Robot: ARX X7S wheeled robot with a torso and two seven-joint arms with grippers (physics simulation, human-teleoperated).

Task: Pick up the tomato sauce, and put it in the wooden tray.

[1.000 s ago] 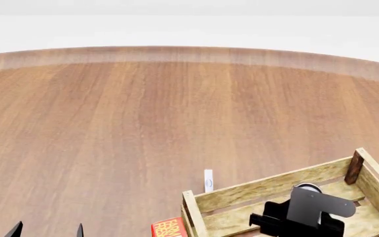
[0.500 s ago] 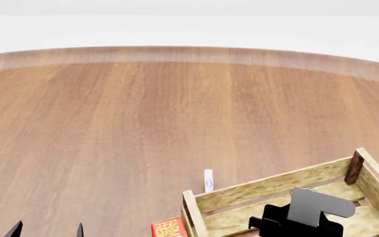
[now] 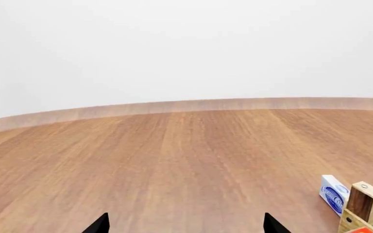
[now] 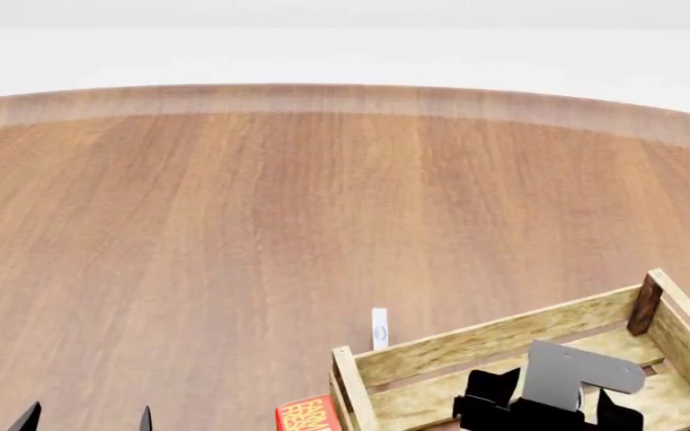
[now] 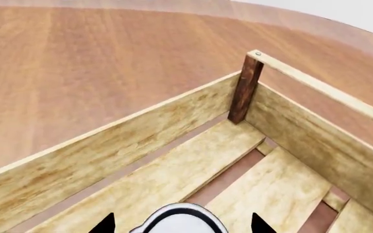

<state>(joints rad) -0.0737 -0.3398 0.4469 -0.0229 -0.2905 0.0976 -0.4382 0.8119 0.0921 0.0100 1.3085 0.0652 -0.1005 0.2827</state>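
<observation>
Idling with prongs apart, the left gripper (image 3: 185, 224) faces bare table near the wooden tray (image 3: 368, 206). Head view: right gripper (image 4: 546, 409) inside it. Right wrist: fingers straddle the tomato sauce (image 5: 181, 218); grip unclear. Next, probably release and lift.

The desk (image 4: 261, 206) is smooth brown wood with a dull shine. The wooden tray (image 5: 173, 145) is pale, rough wood with dark brown corner posts.
</observation>
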